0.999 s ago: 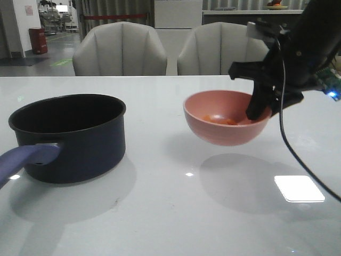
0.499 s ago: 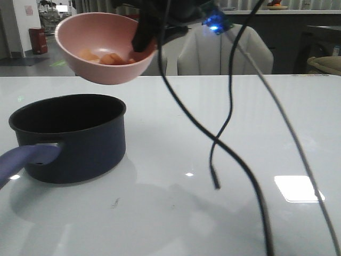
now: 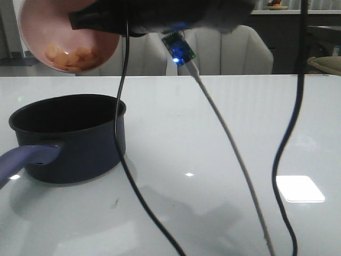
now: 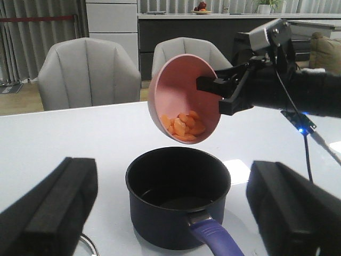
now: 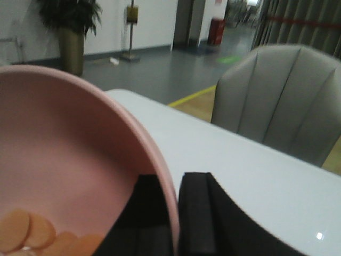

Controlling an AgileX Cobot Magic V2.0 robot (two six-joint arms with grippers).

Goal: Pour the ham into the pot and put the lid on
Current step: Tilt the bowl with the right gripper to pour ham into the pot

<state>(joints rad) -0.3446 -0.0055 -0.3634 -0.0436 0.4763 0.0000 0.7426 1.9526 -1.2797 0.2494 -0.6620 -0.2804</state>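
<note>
The dark navy pot [image 3: 69, 140] stands on the white table at the left, its blue-purple handle [image 3: 25, 159] toward me; inside it looks empty in the left wrist view [image 4: 178, 194]. My right gripper [image 5: 176, 213] is shut on the rim of the pink bowl [image 3: 58, 26] and holds it tilted above the pot's far rim. The ham [image 3: 72, 57] lies in the bowl's low side, also in the left wrist view [image 4: 184, 125]. My left gripper [image 4: 170, 213] is open and empty, facing the pot. Only a thin silver arc of the lid [image 4: 89, 246] shows beside a finger.
Black and grey cables [image 3: 224, 138] hang from the right arm across the table's middle. Two grey chairs [image 4: 88, 72] stand behind the table's far edge. A bright light patch [image 3: 299, 188] lies on the table at the right.
My right gripper has carried the bowl from the table's right side up and leftward to above the pot, then tipped it steeper so the ham slid to the low side.
</note>
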